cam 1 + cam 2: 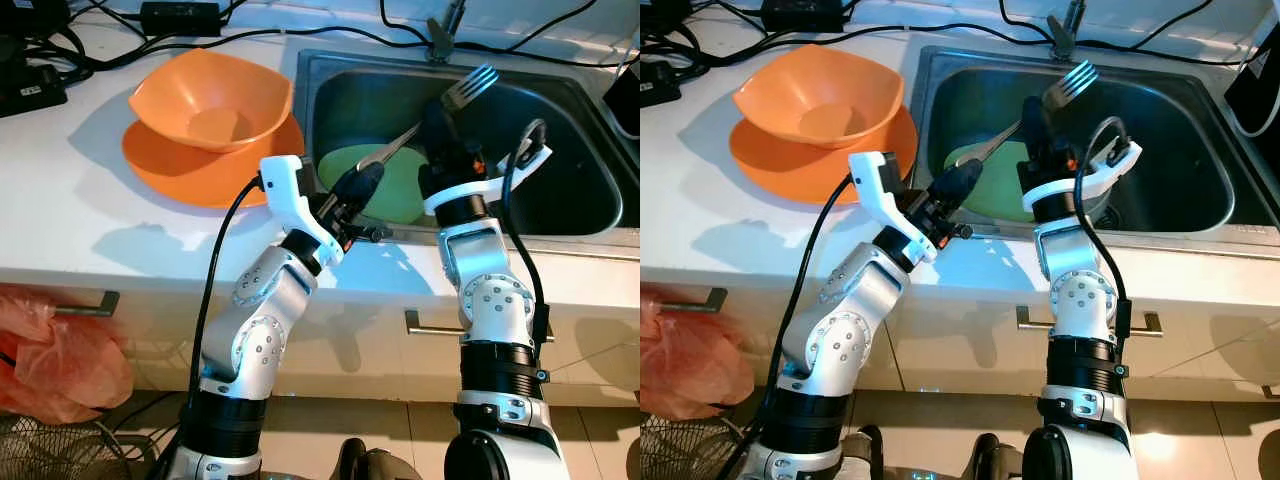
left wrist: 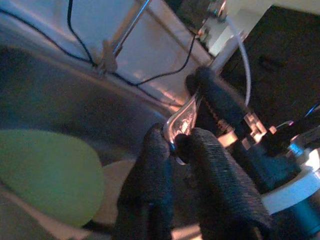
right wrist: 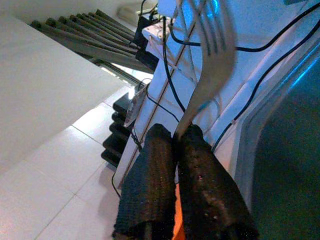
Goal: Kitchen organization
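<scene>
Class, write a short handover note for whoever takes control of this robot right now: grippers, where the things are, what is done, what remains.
Left gripper: shut on the handle end of the fork, over the sink.
Right gripper: shut on the same fork nearer its prongs, which point up.
Green plate lies in the sink. Orange bowl sits on an orange plate on the counter.
Done: fork lifted, held by both grippers.
Left: one gripper must let go, then put the fork away; the green plate is still in the sink.
</scene>
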`<state>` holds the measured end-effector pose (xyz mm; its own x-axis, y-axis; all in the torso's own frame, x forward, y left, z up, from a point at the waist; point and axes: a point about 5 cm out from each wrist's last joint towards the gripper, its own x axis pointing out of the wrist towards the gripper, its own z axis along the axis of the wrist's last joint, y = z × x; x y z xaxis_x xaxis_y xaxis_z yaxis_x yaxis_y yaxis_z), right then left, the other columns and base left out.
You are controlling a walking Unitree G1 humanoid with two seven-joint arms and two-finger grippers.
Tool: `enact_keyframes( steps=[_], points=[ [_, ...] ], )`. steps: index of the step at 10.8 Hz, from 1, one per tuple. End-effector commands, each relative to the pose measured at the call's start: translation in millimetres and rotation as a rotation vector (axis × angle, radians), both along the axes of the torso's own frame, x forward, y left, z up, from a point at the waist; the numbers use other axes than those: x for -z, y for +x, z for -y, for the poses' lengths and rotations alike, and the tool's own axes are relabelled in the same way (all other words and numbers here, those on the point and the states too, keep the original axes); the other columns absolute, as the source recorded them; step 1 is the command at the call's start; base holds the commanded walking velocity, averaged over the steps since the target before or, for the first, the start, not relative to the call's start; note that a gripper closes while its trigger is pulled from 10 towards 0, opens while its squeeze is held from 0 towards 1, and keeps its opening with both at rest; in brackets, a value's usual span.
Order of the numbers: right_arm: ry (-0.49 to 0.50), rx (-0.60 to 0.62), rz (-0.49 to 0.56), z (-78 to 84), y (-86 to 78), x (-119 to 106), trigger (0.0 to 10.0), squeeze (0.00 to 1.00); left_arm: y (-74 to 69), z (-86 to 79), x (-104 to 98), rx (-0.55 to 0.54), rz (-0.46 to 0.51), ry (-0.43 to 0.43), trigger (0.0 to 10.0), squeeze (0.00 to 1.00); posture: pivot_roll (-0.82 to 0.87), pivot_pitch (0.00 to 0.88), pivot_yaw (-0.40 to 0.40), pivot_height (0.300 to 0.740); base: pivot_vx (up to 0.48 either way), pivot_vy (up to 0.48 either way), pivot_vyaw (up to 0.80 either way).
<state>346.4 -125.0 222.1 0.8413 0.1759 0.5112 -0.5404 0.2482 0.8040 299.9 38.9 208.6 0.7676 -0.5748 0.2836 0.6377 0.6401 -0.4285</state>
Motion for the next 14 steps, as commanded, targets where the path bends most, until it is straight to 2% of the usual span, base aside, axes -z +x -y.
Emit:
enact_keyframes(
  steps=[1, 5, 6, 7, 9, 10, 12, 13, 14],
  points=[
    [0.03, 0.036, -0.012, 5.1, 1.4, -0.3, 0.0, 0.0, -2.2, 2.7, -1.9, 0.009, 0.014, 0.005, 10.0, 1.0, 0.16, 0.189, -0.066, 0.74, 0.0, 0.0, 0.0],
    [0.049, 0.037, -0.011, 5.8, 1.9, -2.7, 0.0, 0.0, -2.5, 4.5, -0.3, 0.01, 0.013, 0.032, 10.0, 1.0, 0.16, 0.191, -0.067, 0.74, 0.0, 0.0, 0.0],
    [0.051, 0.039, -0.013, 6.7, 2.4, -3.2, 0.0, 0.0, -4.0, 6.1, -0.1, 0.019, 0.029, 0.063, 10.0, 0.73, 0.16, 0.19, -0.068, 0.74, 0.0, 0.0, 0.0],
    [0.049, 0.055, -0.017, 8.5, 3.8, -4.4, 0.0, 0.0, -5.0, 8.3, 0.4, 0.022, 0.047, 0.104, 10.0, 0.0, 0.16, 0.189, -0.068, 0.74, 0.0, 0.0, 0.0],
    [0.048, 0.138, -0.054, 20.6, 10.3, -6.4, 0.0, 0.0, -7.2, 12.2, 4.4, 0.045, 0.055, 0.153, 10.0, 0.0, 0.16, 0.188, -0.067, 0.74, 0.0, 0.0, 0.0],
    [-0.009, 0.216, -0.07, 30.1, 14.5, -7.9, 0.0, 0.0, -6.8, 11.9, 8.1, 0.034, 0.065, 0.21, 10.0, 0.0, 0.17, 0.188, -0.067, 0.74, 0.0, 0.0, 0.0],
    [-0.044, 0.27, -0.058, 38.4, 17.3, -14.8, 0.0, 0.0, -4.9, 8.8, 12.2, -0.01, 0.089, 0.293, 10.0, 0.0, 0.17, 0.182, -0.066, 0.74, 0.0, 0.0, 0.0],
    [-0.109, 0.312, -0.054, 41.2, 18.4, -17.9, 10.0, 0.0, -4.4, 6.9, 12.0, -0.033, 0.112, 0.335, 10.0, 0.0, 0.17, 0.176, -0.065, 0.74, 0.0, 0.0, 0.0],
    [-0.162, 0.35, -0.052, 44.6, 19.4, -19.3, 10.0, 0.0, -4.1, 4.8, 11.0, -0.053, 0.131, 0.363, 10.0, 0.0, 0.17, 0.174, -0.065, 0.74, 0.0, 0.0, 0.0]
  ],
)
